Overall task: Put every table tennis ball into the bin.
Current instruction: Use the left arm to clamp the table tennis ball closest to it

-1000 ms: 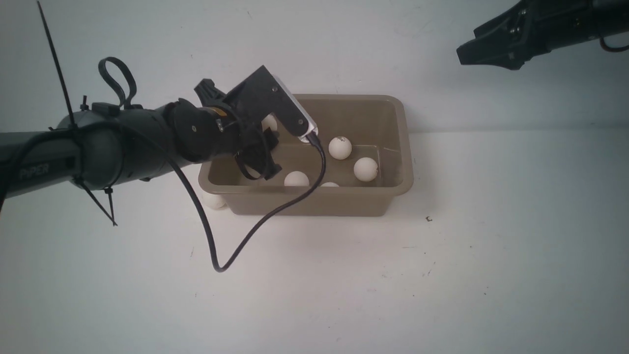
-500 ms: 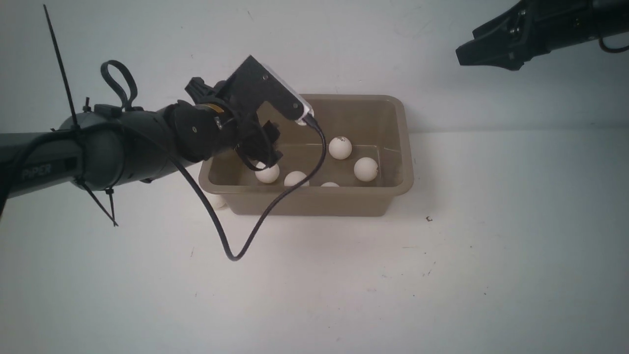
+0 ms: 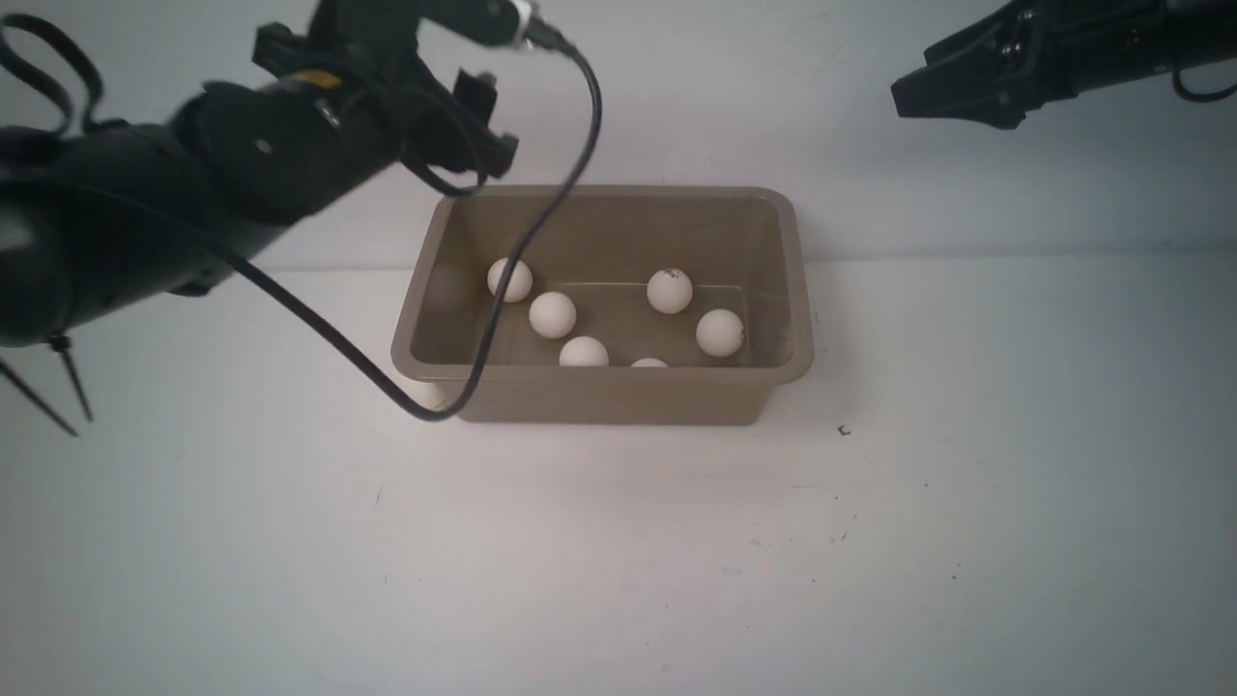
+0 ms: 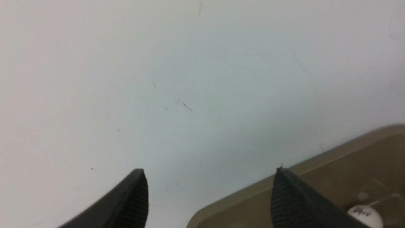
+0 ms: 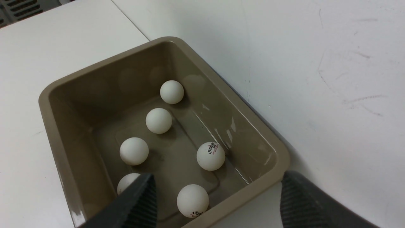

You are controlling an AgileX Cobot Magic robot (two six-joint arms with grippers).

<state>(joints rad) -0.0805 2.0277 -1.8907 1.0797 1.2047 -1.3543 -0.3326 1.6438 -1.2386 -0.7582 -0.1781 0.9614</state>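
Note:
The taupe bin [image 3: 797, 290] stands in the middle of the white table. Several white table tennis balls lie in it, among them one at the left [image 3: 509, 279] and one at the right [image 3: 720, 333]. One more ball [image 3: 423, 391] lies on the table against the bin's near left corner, partly behind a cable. My left gripper [image 3: 483, 135] is open and empty, raised above the bin's far left corner; its view [image 4: 208, 174] shows the bin rim [image 4: 316, 164]. My right gripper [image 3: 952, 106] is open and empty, high at the far right. Its view [image 5: 216, 179] looks down on the bin [image 5: 104, 61] and the balls [image 5: 210, 155].
A black cable [image 3: 503, 280] hangs from the left wrist, crosses the bin's left part and loops down to the table at its near left corner. The table has a seam [image 3: 1015, 256] running across behind the bin's middle.
My left gripper let a ball go into the bin, then rose up and back to the left out of it. The dropped ball lies in the bin among the others. The right arm hardly moved.

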